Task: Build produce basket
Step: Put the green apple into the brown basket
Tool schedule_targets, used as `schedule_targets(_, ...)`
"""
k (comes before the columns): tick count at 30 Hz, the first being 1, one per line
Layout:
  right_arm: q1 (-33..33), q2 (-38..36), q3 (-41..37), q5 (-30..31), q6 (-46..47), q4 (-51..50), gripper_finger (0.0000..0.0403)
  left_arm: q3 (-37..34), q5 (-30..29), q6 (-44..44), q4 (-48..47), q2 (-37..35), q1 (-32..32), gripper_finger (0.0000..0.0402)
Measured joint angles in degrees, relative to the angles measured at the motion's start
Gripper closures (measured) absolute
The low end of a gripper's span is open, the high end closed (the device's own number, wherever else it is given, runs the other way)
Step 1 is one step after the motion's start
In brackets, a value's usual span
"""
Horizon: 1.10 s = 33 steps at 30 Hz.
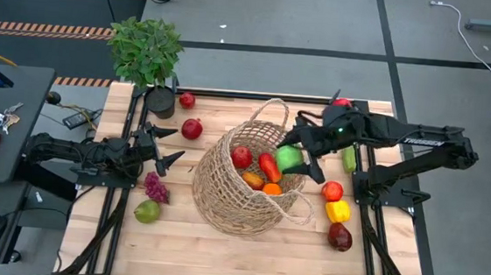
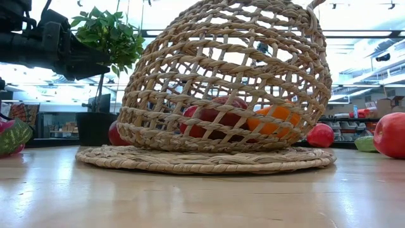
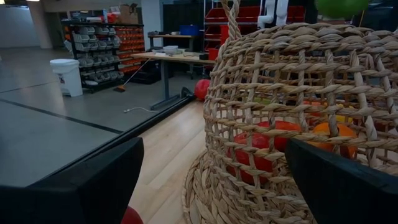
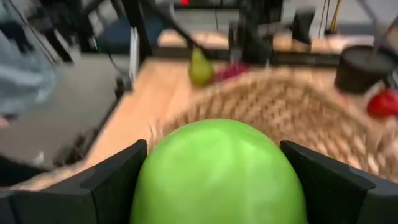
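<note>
Seen from above, the right arm reaches in across the wooden bench (image 1: 219, 250), its right claw (image 1: 295, 157) clamped on a round green toy fruit (image 1: 289, 157) just over the rim of the large tan wicker basket (image 1: 224, 188), which stands upright with red and orange produce (image 1: 261, 167) inside. The left claw (image 1: 168, 145) hovers beside the basket, fingers apart, holding nothing.

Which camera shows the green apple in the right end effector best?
The right wrist view: the green apple fills it, clamped between both fingers. The high view shows it smaller, over the basket mouth. The left wrist view catches only its underside. The low view doesn't show it.
</note>
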Motion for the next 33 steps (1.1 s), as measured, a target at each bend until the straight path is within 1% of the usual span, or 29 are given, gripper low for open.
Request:
schedule_targets(5, 0.6, 1.5, 0.0, 1.8, -2.2, -5.6, 0.0043, 0.0, 0.0, 0.0, 0.0, 0.0, 0.0, 0.0004)
schedule_targets(10, 2.9, 1.9, 0.0, 5.6, -3.6, -5.8, 0.0043, 0.0, 0.0, 0.0, 0.0, 0.0, 0.0, 0.0004)
schedule_targets(13, 5.0, 2.0, 0.0, 9.5, -5.4, -5.9, 0.0043, 0.0, 0.0, 0.0, 0.0, 0.0, 0.0, 0.0004)
schedule_targets(18, 8.4, 2.0, 0.0, 17.8, -9.7, -5.9, 0.0043, 0.0, 0.0, 0.0, 0.0, 0.0, 0.0, 0.0004)
schedule_targets(21, 10.0, 2.0, 0.0, 22.8, -14.5, -5.9, 0.0043, 0.0, 0.0, 0.0, 0.0, 0.0, 0.0, 0.0004)
schedule_targets(25, 11.6, 2.0, 0.0, 28.6, -25.1, -5.9, 0.0043, 0.0, 0.0, 0.0, 0.0, 0.0, 0.0, 0.0004)
schedule_targets(28, 12.1, 2.0, 0.0, 30.6, -32.3, -5.5, 0.0043, 0.0, 0.0, 0.0, 0.0, 0.0, 0.0, 0.0004)
schedule_targets(33, 12.1, 2.0, 0.0, 30.8, -41.6, -3.1, 0.0043, 0.0, 0.0, 0.0, 0.0, 0.0, 0.0, 0.0004)
